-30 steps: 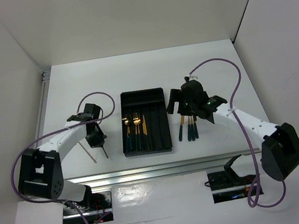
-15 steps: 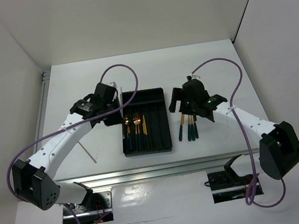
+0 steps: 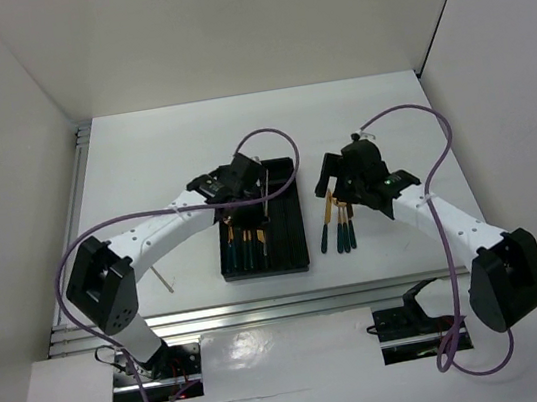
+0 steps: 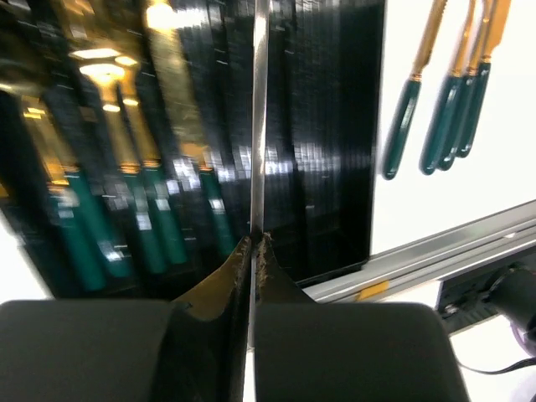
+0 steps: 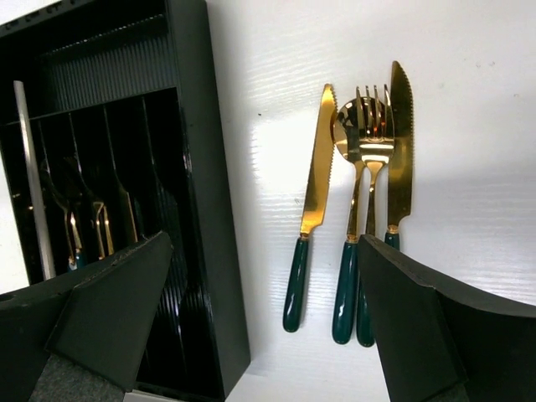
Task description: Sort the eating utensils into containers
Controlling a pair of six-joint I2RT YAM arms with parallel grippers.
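The left pincer (image 4: pixel 253 244) is clenched on one thin pale chopstick (image 4: pixel 260 117). In the left wrist view the stick runs straight up the frame from between the closed fingertips. It hangs over the black cutlery tray (image 3: pixel 301 252) in the centre of the top view. Whether its far tip touches the tray floor I cannot tell.

Five gold-headed utensils with green handles (image 4: pixel 159 226) lie side by side in the tray's narrow compartments, at the left of the left wrist view. The held chopstick is just to their right.

The right pincer (image 5: pixel 264 251) is released, its fingers spread wide. It hovers above the table (image 3: pixel 141 159), over the gap between the tray's wall and a loose group of cutlery.

That group lies right of centre in the right wrist view, handles toward the bottom of the frame:
- a knife (image 5: pixel 314 188) lies apart on the left
- a spoon (image 5: pixel 350 126) and a fork (image 5: pixel 375 155) overlap
- a second knife (image 5: pixel 400 142) is just beside them

A second chopstick (image 3: pixel 163 277) lies on the table at the lower left of the top view, well apart from the tray.
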